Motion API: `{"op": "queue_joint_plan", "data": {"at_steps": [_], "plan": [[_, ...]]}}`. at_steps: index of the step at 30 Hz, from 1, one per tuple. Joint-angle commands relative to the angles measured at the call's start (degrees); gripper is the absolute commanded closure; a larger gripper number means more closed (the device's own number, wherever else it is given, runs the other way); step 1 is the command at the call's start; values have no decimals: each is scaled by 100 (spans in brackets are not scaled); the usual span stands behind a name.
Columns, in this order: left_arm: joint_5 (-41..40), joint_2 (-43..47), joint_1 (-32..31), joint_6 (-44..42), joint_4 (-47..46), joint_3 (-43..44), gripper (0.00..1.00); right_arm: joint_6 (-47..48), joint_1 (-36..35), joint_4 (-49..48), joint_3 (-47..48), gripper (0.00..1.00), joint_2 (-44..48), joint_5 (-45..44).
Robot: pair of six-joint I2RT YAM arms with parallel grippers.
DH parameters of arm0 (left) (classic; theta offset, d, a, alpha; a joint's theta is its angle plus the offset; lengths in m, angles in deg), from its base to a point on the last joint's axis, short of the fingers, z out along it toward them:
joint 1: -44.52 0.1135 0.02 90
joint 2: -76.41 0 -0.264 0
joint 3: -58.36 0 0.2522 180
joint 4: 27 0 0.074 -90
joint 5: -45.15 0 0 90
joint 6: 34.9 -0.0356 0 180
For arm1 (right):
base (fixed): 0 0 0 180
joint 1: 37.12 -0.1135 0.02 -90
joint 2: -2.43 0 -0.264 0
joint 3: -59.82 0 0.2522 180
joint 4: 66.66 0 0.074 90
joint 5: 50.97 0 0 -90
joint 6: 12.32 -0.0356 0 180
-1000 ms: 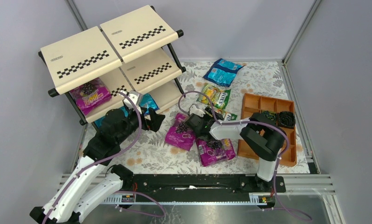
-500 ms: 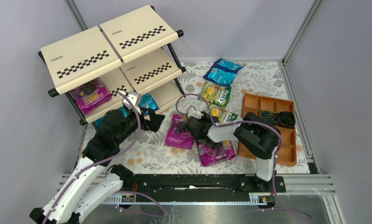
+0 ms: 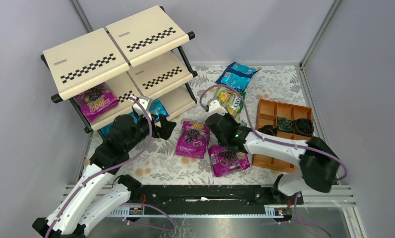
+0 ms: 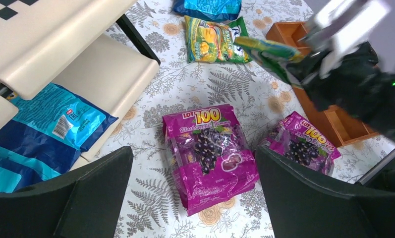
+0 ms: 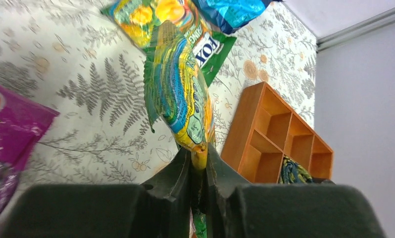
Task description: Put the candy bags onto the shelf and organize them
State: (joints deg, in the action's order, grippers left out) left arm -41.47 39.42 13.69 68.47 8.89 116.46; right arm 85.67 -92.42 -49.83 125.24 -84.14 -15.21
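Observation:
My right gripper (image 5: 199,158) is shut on the end of a green-yellow FOX'S candy bag (image 5: 178,94), which hangs off the table. In the top view this gripper (image 3: 221,110) sits near a second FOX'S bag (image 3: 232,98) lying flat. Open and empty, my left gripper (image 4: 195,198) hovers over a magenta candy bag (image 4: 210,153), with another magenta bag (image 4: 304,148) to its right. The shelf (image 3: 116,44) stands at the back left, holding a magenta bag (image 3: 96,101) on its middle tier and blue bags (image 4: 46,124) on the bottom one. One blue bag (image 3: 236,76) lies on the table behind.
An orange-brown compartment tray (image 3: 284,134) stands at the right, with dark coiled items (image 3: 294,124) in its middle cells. Grey walls close in the floral table on three sides. My right forearm (image 3: 274,146) lies across the tray's near part.
My right gripper has shut on the nearer FOX'S bag and lifted it off the table, its elbow swinging out to the right. The left arm has not moved.

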Motion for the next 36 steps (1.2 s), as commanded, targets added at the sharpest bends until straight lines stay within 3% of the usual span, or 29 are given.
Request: {"op": "queue_joint_plan", "data": {"at_steps": [1,6,10,16,20,26,30,36], "plan": [[266,-135,97,71,-409,-26,1,-671,-47,432,36,95,1165,885],[801,-283,165,208,-578,-64,1,-1150,-41,694,206,99,2100,3030],[1899,-364,165,453,-941,-109,1,-1390,-11,931,519,100,2421,4635],[3594,-359,166,2024,-2983,-556,1,-1826,10,1220,1190,100,2725,6246],[3754,-153,165,2584,-3703,-562,1,-2209,7,1230,1512,100,3008,6539],[3101,530,165,2803,-4108,-704,1,-2756,15,599,1641,100,3330,6907],[3364,569,165,3809,-5581,-1213,1,-3122,12,-41,1708,100,3283,7300],[4607,-407,165,5567,-8024,-1445,3,-3451,47,-206,2134,100,2923,7491]]}}
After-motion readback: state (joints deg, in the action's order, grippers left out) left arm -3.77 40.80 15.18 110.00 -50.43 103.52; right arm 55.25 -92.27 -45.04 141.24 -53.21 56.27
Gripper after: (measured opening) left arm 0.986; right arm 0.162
